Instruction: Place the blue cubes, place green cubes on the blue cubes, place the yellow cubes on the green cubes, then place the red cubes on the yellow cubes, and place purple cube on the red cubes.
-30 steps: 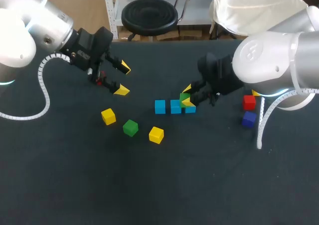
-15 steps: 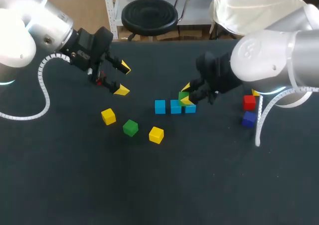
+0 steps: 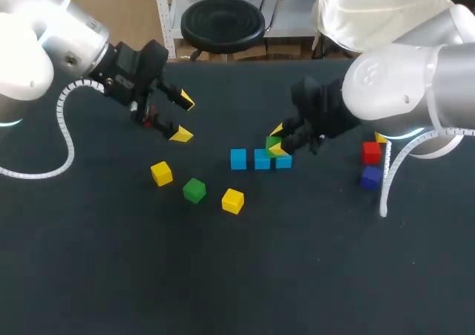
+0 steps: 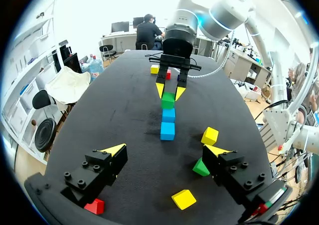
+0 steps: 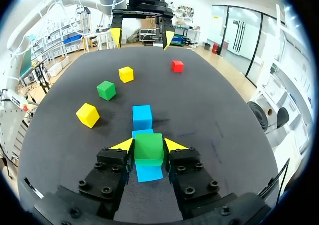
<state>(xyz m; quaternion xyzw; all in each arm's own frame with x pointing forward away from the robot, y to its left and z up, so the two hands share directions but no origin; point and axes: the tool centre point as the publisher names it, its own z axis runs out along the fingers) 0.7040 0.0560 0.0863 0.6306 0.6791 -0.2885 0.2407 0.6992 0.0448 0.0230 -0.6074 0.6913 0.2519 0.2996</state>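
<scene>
The right gripper [image 5: 148,146] is clamped on a green cube [image 5: 148,151], held over the gap between the nearest two of three blue cubes [image 5: 142,116] that run in a line ahead of it on the black table [image 5: 224,115]. The left gripper [image 4: 166,150] gapes wide and empty. A second green cube [image 4: 200,168] sits beside one of its fingers, and a red cube [image 4: 94,205] lies under the other.

The head view looks down on the surface [image 3: 245,275] from above and behind. The left wrist view faces the row of blue cubes [image 4: 168,130] from well off; the right wrist view faces back, close over the green cube [image 5: 149,146]. All three share that row.
</scene>
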